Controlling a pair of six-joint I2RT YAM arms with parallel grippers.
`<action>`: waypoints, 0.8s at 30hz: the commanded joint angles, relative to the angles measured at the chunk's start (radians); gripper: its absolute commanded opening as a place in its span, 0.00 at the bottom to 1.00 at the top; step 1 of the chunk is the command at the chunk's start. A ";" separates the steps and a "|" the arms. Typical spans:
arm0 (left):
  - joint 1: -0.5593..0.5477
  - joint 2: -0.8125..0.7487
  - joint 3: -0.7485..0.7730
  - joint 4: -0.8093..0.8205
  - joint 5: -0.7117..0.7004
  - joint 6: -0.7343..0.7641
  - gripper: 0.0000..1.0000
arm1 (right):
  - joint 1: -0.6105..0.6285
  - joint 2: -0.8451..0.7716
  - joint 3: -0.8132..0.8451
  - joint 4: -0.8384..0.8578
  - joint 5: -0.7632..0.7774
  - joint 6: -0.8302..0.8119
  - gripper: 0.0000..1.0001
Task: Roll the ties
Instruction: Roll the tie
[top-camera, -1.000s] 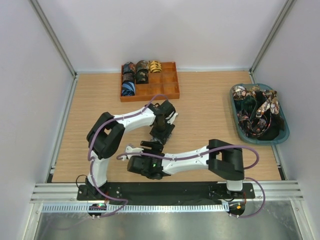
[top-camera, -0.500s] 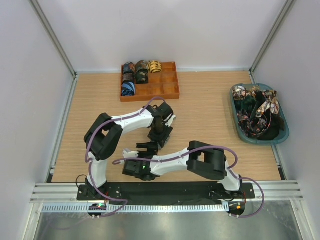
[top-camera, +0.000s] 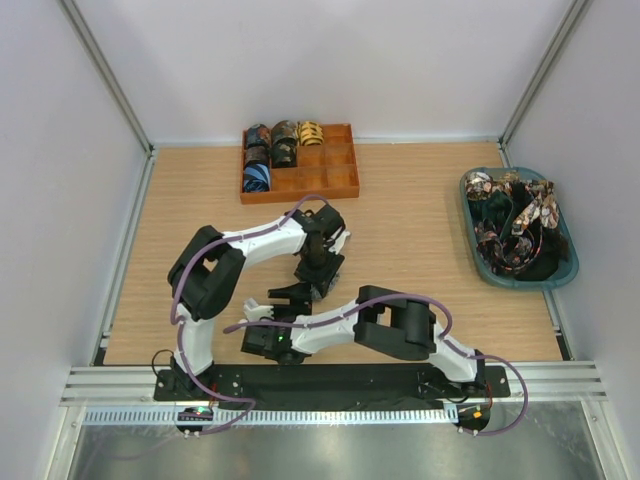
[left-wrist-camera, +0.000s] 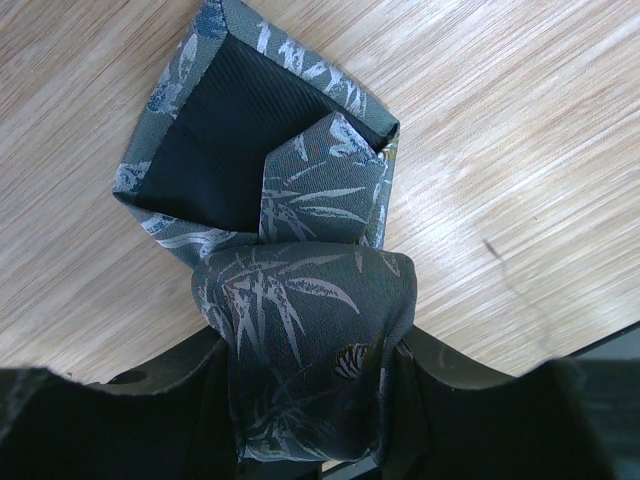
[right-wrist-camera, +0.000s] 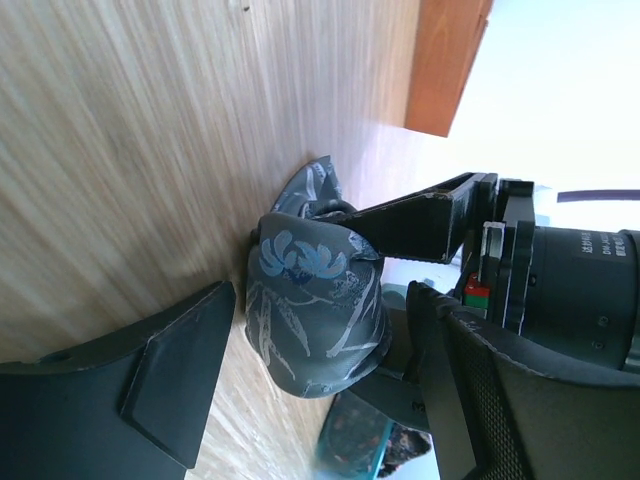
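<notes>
Well in front of the orange compartment tray (top-camera: 335, 180), toward the arm bases: a grey-blue leaf-print tie (left-wrist-camera: 300, 310), partly rolled on the desk (left-wrist-camera: 520, 150). Clamped on the roll from both sides by the left fingers (left-wrist-camera: 190, 390), with the wide end lying flat beyond, dark lining up. Flanked by the right fingers (right-wrist-camera: 180, 370), spread apart and not seen to squeeze it. Inside the tray, at its left end: several rolled ties (top-camera: 272, 150). Far right of the tray: a teal basket (top-camera: 520, 283) heaped with loose ties (top-camera: 512, 225).
</notes>
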 joint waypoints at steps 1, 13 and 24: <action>-0.017 0.081 -0.094 -0.143 0.038 0.003 0.24 | -0.041 0.059 0.030 0.021 0.017 -0.010 0.81; -0.017 0.053 -0.094 -0.184 0.057 -0.010 0.23 | -0.043 0.160 0.097 -0.175 -0.024 0.148 0.67; -0.017 0.029 -0.111 -0.226 0.041 -0.002 0.22 | -0.062 0.232 0.145 -0.278 -0.004 0.225 0.64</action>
